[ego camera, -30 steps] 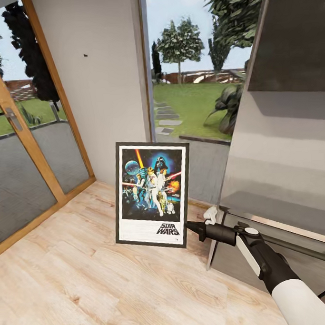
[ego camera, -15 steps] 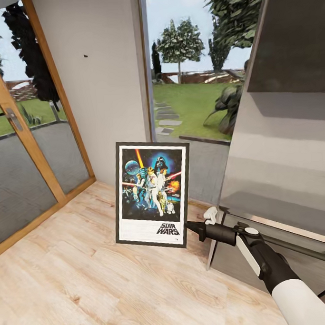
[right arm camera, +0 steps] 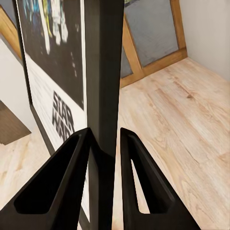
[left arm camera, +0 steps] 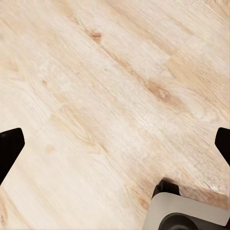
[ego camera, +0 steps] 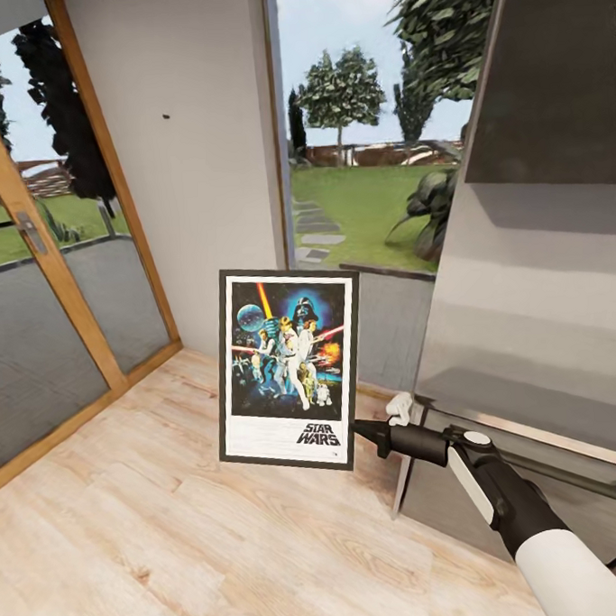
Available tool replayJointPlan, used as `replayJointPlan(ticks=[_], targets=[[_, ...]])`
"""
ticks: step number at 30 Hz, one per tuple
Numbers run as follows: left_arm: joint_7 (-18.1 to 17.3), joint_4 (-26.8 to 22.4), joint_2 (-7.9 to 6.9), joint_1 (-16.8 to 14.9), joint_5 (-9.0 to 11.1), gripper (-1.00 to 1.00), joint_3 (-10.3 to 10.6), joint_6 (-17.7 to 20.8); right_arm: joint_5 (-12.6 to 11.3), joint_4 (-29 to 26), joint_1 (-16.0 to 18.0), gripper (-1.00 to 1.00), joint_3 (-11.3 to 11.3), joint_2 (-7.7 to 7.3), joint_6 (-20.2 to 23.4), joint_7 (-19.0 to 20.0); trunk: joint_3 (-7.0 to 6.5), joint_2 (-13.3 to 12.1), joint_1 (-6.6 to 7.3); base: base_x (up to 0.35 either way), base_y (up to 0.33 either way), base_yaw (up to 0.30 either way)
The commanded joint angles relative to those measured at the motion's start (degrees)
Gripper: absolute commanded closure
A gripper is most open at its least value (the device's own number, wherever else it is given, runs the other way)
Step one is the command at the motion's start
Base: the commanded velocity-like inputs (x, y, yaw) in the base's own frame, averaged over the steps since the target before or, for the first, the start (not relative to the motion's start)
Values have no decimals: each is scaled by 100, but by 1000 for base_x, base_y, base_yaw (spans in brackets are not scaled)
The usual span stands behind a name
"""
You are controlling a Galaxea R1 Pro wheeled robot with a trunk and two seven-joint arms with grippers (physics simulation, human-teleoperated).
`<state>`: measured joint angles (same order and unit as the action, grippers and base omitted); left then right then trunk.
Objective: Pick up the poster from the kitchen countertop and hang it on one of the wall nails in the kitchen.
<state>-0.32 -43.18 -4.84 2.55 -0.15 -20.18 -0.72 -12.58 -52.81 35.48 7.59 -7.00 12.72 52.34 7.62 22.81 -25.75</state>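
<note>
Light wood plank floor (ego camera: 175, 532) across the near scene. Far left, a wood-framed glass door (ego camera: 36, 295) with a grey handle (ego camera: 29, 232); right of it a pale wall panel (ego camera: 188, 170) with 1 tiny dark wall nail (ego camera: 164, 116) high up, well above the poster. Further right a window (ego camera: 362, 133) onto lawn and trees. Right side taken up by a glossy grey cabinet front (ego camera: 534, 314) with a dark bar handle (ego camera: 569, 470) low down, close beside the right arm (ego camera: 498, 497). A small white object (ego camera: 399, 407) shows in front of the lower cabinet's top left corner, just past the gripper; can't tell what it is. Poster (ego camera: 289, 368) hangs upright in the air above the floor, centre, print facing the camera. Right gripper (ego camera: 359, 429) grips its lower right frame edge; in the right wrist view both fingers (right arm camera: 69, 182) pinch the black frame edge (right arm camera: 103, 72) between them, nearly closed, STAR lettering visible to one side. Left gripper (left arm camera: 115, 143) spread wide, fingertips (left arm camera: 9, 146) at opposite edges, holding nothing, plank floor beneath it.
</note>
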Motion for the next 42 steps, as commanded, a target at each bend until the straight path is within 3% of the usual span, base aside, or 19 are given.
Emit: replayJointPlan(ticks=[1,10,33,42], targets=[[-3,-6,1,0,0,-100,-3,-8,-69,-1,5,100,15,-7,64,13,1,11,-4,0,0,0],[-3,-6,1,0,-1,-100,-3,-8,-69,-1,3,100,14,-11,67,13,-64,11,-4,0,0,0],[-3,-14,1,0,3,-100,-12,-16,-69,-1,3,100,11,-12,65,12,-72,11,-4,1,1,0],[-3,-11,1,0,6,-100,-10,-8,-69,-1,5,100,14,-12,56,-64,-72,11,-4,167,205,240]])
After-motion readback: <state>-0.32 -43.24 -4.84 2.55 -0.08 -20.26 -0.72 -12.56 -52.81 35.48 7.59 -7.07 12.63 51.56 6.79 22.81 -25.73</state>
